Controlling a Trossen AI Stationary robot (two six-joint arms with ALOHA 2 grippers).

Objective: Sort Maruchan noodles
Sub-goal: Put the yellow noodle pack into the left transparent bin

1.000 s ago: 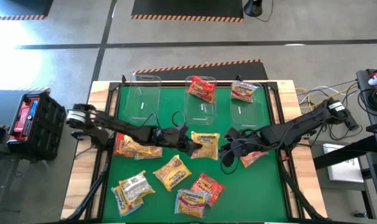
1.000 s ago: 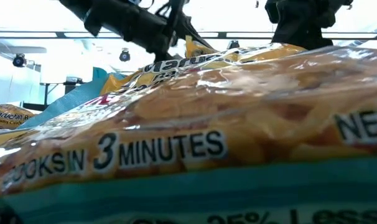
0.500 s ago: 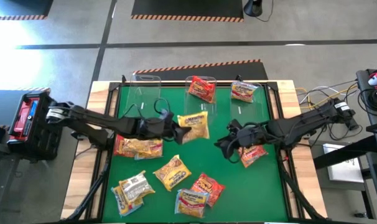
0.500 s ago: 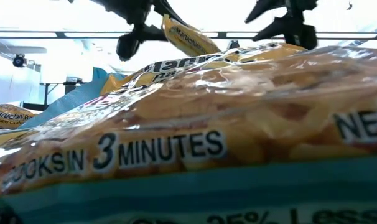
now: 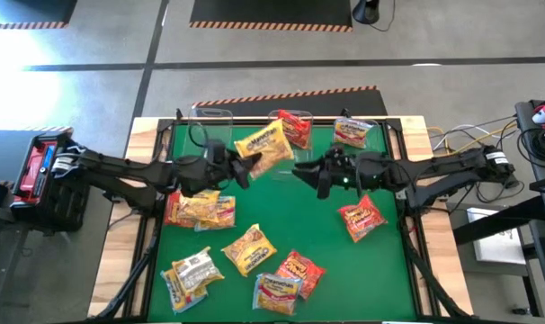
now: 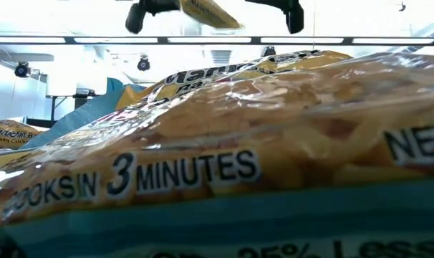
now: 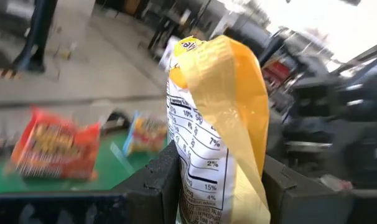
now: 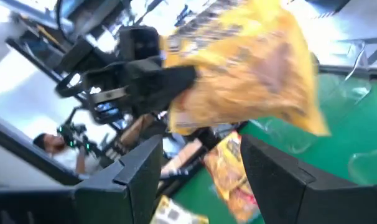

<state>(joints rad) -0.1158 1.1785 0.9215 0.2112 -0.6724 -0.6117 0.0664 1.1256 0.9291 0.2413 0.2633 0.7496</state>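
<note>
Two grippers now meet above the green mat; the left gripper [image 5: 239, 162] stays clamped on a yellow Maruchan packet [image 5: 262, 147], which has risen from table level toward the clear bins [image 5: 290, 144]; the right gripper [image 5: 307, 173] has spread its fingers, coming across to face the yellow one; a handover or bin drop looks imminent; other packets [image 5: 248, 249] await sorting.

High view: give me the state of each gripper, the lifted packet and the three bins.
Left gripper: shut on yellow packet.
Yellow packet: held up above the mat.
Right gripper: open, facing the packet.
Left bin: empty.
Middle bin: one red packet.
Right bin: one packet.
</note>
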